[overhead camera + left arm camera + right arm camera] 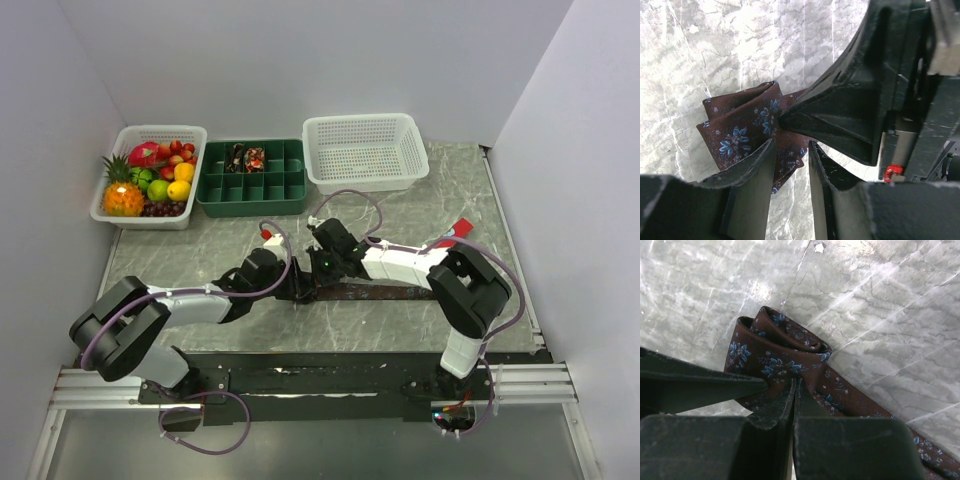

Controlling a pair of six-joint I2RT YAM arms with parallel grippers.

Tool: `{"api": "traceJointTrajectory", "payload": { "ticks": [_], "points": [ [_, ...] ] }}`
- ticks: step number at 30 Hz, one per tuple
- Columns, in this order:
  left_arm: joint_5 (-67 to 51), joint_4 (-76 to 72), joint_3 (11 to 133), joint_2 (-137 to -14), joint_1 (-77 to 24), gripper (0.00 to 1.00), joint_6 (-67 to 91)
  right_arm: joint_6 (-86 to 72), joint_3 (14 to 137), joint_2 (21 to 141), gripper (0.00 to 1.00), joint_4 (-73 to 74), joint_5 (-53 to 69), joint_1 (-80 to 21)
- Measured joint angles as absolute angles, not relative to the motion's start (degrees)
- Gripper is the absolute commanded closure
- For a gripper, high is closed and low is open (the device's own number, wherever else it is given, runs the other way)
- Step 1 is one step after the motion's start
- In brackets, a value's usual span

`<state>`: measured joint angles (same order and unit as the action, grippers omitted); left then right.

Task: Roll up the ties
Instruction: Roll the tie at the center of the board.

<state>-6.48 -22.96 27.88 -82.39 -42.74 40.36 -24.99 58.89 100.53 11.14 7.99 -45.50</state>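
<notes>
The right gripper (795, 382) is clenched, its black fingers pressed to a thin slit on the folded end of the dark maroon fabric necktie with small blue flowers (785, 347). The left gripper (791, 146) meets it from the opposite side. Its jaws are apart and straddle the edge of the same fold without clearly gripping it. From this bunched end the necktie's long axis runs flat toward the right edge of the grey marbled tabletop (200, 250), parallel to the near edge. The loose length lies on the right arm's side, so rolling likely goes rightward.
</notes>
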Motion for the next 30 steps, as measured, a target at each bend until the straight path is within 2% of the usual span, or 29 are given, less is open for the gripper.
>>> {"api": "traceJointTrajectory", "payload": {
  "ticks": [8, 10, 13, 19, 26, 30],
  "points": [
    [-5.5, -21.9, 28.2, -81.8, -42.9, 0.53, 41.4, -25.1, 59.6, 101.5, 1.0, 11.2, 7.7, -45.7],
    [-4.2, -20.1, 28.3, -80.2, -43.0, 0.4, 41.9, -25.2, 59.6, 101.5, 1.0, 11.2, 7.4, -45.8],
    [-2.0, -16.4, 28.3, -75.8, -43.1, 0.26, 42.8, -25.4, 59.5, 101.5, 1.0, 11.2, 6.9, -45.9],
    [2.1, -11.6, 28.2, -70.0, -41.8, 0.28, 44.6, -25.7, 59.4, 101.5, 1.0, 11.0, 6.3, -46.0],
    [-0.6, -13.2, 23.8, -75.1, -38.6, 0.31, 47.9, -25.7, 59.4, 101.4, 1.0, 10.9, 5.2, -46.5],
    [-3.3, -20.1, 22.3, -77.8, -38.0, 0.33, 50.6, -25.8, 59.2, 101.4, 1.0, 10.9, 4.9, -46.7]
  ]
}}
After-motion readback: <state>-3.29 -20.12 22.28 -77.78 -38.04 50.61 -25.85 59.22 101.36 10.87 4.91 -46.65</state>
